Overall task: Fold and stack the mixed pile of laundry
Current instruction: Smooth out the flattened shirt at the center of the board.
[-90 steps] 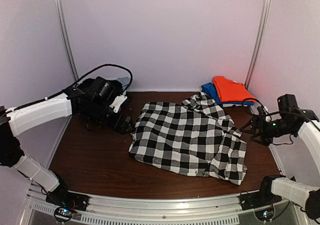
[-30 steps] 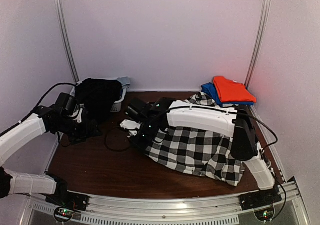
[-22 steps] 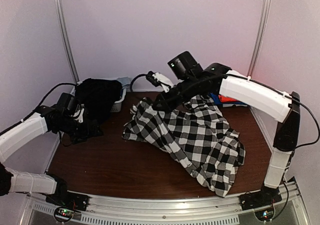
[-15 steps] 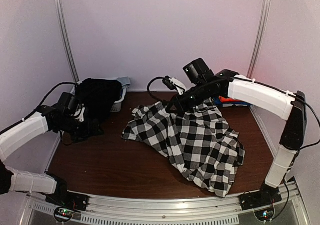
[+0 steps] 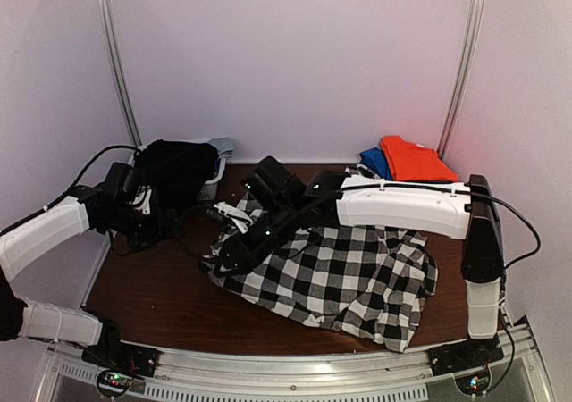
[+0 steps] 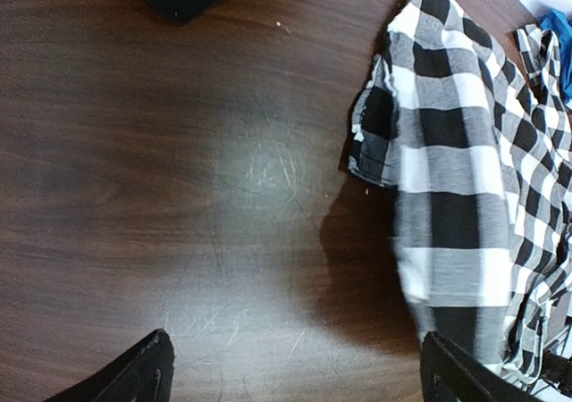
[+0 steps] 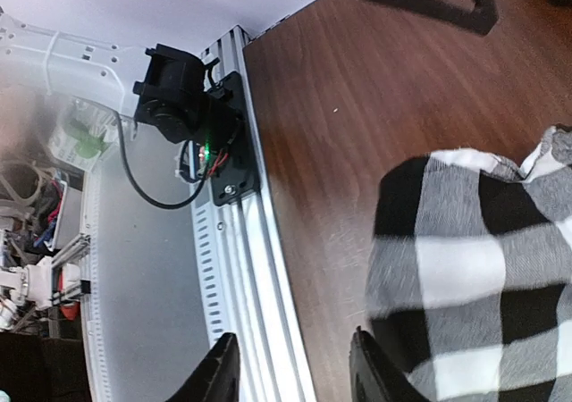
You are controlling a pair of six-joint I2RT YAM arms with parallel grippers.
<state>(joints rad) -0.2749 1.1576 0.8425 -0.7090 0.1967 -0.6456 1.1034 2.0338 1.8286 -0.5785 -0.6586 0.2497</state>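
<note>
Handling the checked shirt [image 5: 340,268]: soft, light and limp. I expect it to sag from any single pinch, keep no shape of its own, and slide easily on the smooth bench [image 5: 161,304].
Where it lies: rumpled over the middle and right of the bench, not yet folded, with its left edge reaching toward the left arm.
Right end effector [image 5: 225,255]: stretched across to the shirt's left edge. In the wrist view its fingers stand partly apart with only the frame rail [image 7: 259,330] between them and the cloth beside one finger, so I read it as holding nothing.
Left end effector [image 5: 147,228]: spread wide and empty, hanging over bare wood just left of the shirt's edge.
Where I'd take hold: at a hem corner or sleeve end, pinching right through the fabric, one corner per arm so the edge stays taut.
Rest of the pile: the black garment [image 5: 179,174] is draped over the basket [image 5: 219,145] at far left. The orange-red garment [image 5: 413,159] lies on a blue garment [image 5: 368,163] at far right.
Risk: thin cloth can slip out of a shallow pinch, or a second layer may come up with it.
</note>
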